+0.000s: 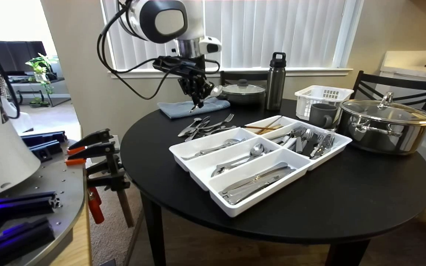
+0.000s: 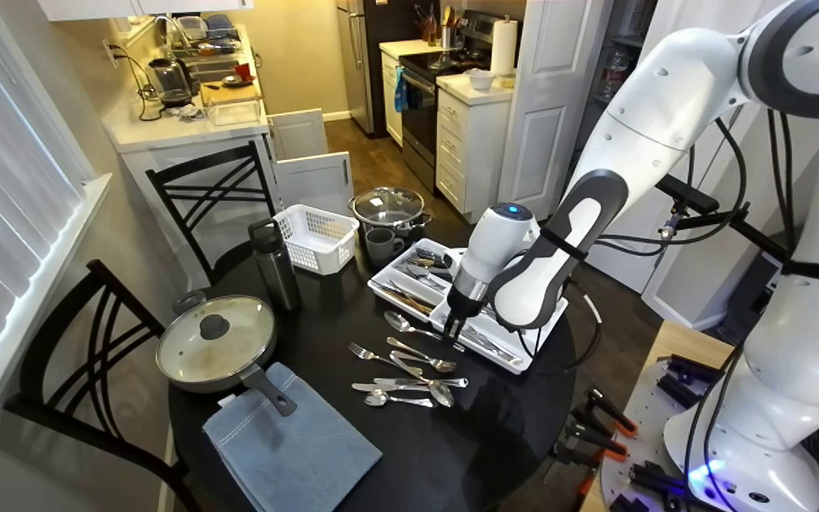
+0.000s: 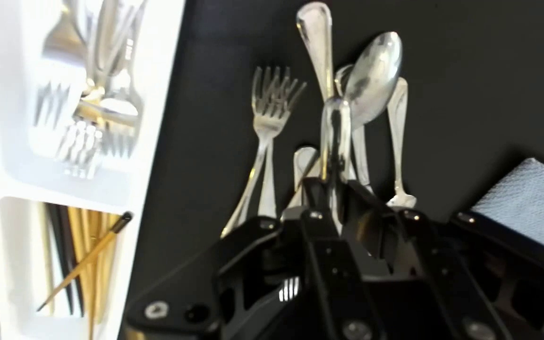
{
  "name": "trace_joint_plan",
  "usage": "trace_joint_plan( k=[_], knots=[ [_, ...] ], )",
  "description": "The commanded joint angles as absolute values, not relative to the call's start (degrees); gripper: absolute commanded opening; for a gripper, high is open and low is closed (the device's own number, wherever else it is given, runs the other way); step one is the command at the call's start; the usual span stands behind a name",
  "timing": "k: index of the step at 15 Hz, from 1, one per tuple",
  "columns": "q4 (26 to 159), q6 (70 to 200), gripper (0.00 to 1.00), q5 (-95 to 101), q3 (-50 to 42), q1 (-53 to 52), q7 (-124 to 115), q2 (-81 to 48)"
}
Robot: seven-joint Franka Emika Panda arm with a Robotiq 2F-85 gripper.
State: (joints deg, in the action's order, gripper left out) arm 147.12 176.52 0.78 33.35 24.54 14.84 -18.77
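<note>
Spoon (image 1: 216, 91) hangs raised over the dark table (image 1: 338, 192), apart from the loose cutlery (image 2: 416, 382) below it. We see the gripper (image 1: 200, 102) clamped on the spoon's handle; in the wrist view the handle's end pokes out past the tips, while the bowl is hidden there. In an exterior view the spoon looks tilted, bowl higher than handle end. Under the gripper, the wrist view gives us forks (image 3: 268, 122) and another spoon (image 3: 377, 80), with a blue cloth (image 2: 288, 441) on the opposite side of them from a white tray (image 1: 296, 159). That tray has 5 compartments; 1 holds chopsticks (image 3: 90, 255), of which 1 leans across the rim.

We judge the carrying step to be in hand: the spoon is up off the table, not yet laid down. The next move, we think, calls for a firm clasp, since the slick handle could twist between the pads, and for enough height to keep clear of the cutlery and the tray's walls.
</note>
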Motion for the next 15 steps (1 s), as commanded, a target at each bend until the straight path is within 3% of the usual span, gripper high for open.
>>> trace_joint_plan(
  k=[1, 5, 6, 9, 15],
  knots=[
    [151.7, 172.37, 0.04, 0.72, 31.79, 29.12, 15.58, -11.1],
    [154.32, 166.98, 0.04, 5.43, 23.12, 29.86, 14.28, -6.93],
    [154.64, 166.35, 0.04, 4.72, 14.48, 22.62, 15.75, -6.24],
    [153.93, 165.67, 0.04, 12.92, 2.21, 16.06, 11.94, -9.32],
    [151.25, 167.41, 0.04, 20.58, -9.52, 4.67, 5.67, -18.05]
  ],
)
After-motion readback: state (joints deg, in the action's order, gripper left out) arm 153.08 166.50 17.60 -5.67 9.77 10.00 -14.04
